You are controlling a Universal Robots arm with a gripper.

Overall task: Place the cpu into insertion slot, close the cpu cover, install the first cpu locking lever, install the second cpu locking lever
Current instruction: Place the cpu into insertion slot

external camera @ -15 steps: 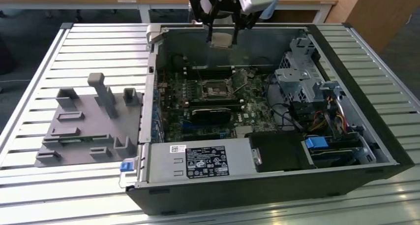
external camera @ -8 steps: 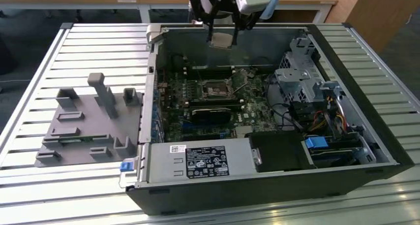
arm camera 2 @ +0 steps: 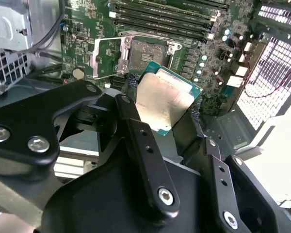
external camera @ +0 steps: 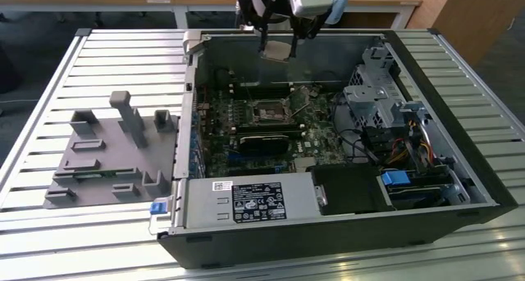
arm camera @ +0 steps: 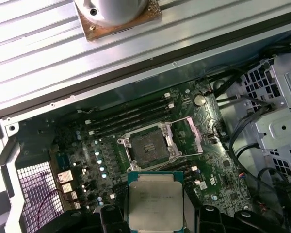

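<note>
On the exterior view's left, a grey moulded fixture (external camera: 107,152) sat near that edge of the slatted desk (external camera: 123,59), playing no part in this job. To its right lay the open computer case (external camera: 328,244), taking up the desk's middle and the exterior view's right. A white-and-black label (external camera: 256,202) on the power supply (external camera: 299,198), at the case's near edge, carried print too fine for me to read. The faint marking on the cpu (arm camera: 155,199) was no more legible.

Inside, on the green board (arm camera 2: 77,43), the insertion slot (arm camera: 148,145) stood bare. The cpu cover (arm camera 2: 99,58) was swung open just beside it. My jaws pinched the cpu by two opposite edges, up in the air over the far side of the case and well apart from the slot.

I judged none of the four steps done. The chip was unseated, the cover was open, and both levers were seemingly unfastened.
</note>
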